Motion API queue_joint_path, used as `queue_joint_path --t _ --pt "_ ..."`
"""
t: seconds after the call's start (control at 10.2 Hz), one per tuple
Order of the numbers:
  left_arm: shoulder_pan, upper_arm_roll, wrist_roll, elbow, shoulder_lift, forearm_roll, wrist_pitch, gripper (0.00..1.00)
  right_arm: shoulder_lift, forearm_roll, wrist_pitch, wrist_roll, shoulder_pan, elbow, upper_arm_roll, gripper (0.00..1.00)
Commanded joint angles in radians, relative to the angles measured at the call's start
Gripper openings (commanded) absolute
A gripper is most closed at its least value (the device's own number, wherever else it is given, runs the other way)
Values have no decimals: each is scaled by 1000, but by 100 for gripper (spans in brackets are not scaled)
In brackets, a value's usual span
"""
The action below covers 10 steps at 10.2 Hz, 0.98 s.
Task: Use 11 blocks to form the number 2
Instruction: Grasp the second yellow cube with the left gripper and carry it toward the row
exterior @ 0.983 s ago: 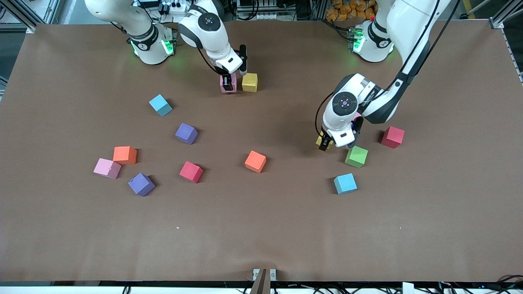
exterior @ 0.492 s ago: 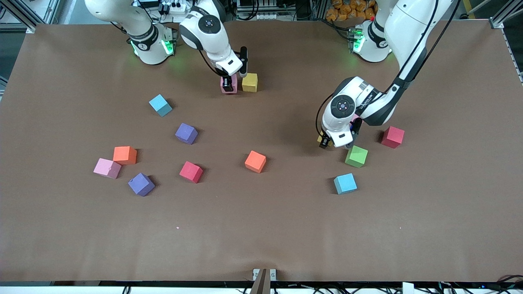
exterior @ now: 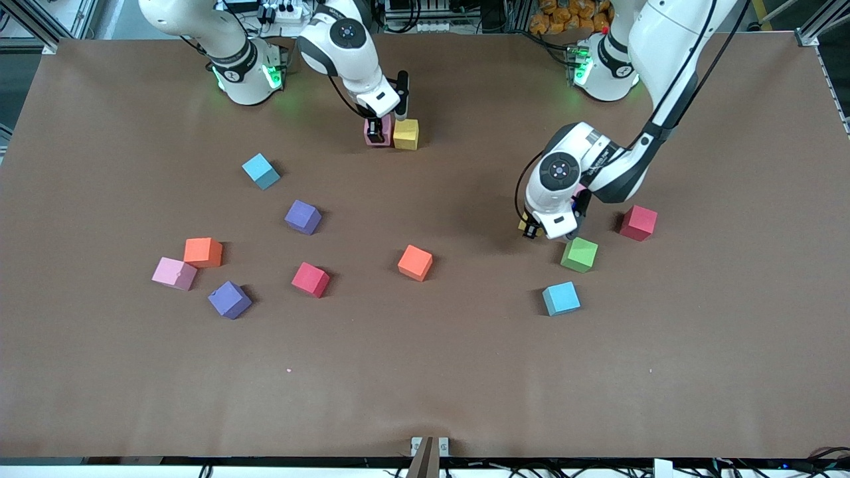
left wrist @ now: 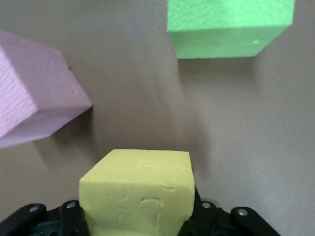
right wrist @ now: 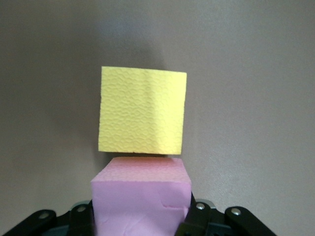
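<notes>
My right gripper is shut on a pink block, low on the table near the robots' bases. That block sits right beside a yellow block, also seen in the right wrist view. My left gripper is closing on a second yellow block, low over the table toward the left arm's end. A green block lies just nearer the camera. The left wrist view shows this green block and another pink block close by. No number 2 shape shows.
Loose blocks are scattered: red and cyan toward the left arm's end, and orange mid-table. Cyan, purple, red, orange, pink and purple lie toward the right arm's end.
The left gripper's fingers are closing on the yellow block. The right gripper has carried its pink block sideways until it sits against the yellow block.
</notes>
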Motion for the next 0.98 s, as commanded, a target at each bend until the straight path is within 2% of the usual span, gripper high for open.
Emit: queue_joint_path --t 0.0,0.2,0.39,0.89 --pt "12 -57 -102 -62 -84 -2 -16 0 8 14 -5 34 25 26 -4 45" --pt "12 -101 -145 -82 -118 -76 -36 0 10 14 -5 33 36 29 -4 44" --pt "12 -126 -208 -82 -124 -90 -58 0 31 14 -5 31 36 41 -4 45" --pt "10 -132 -245 -82 -124 -91 -64 0 34 14 -65 34 35 61 -5 65"
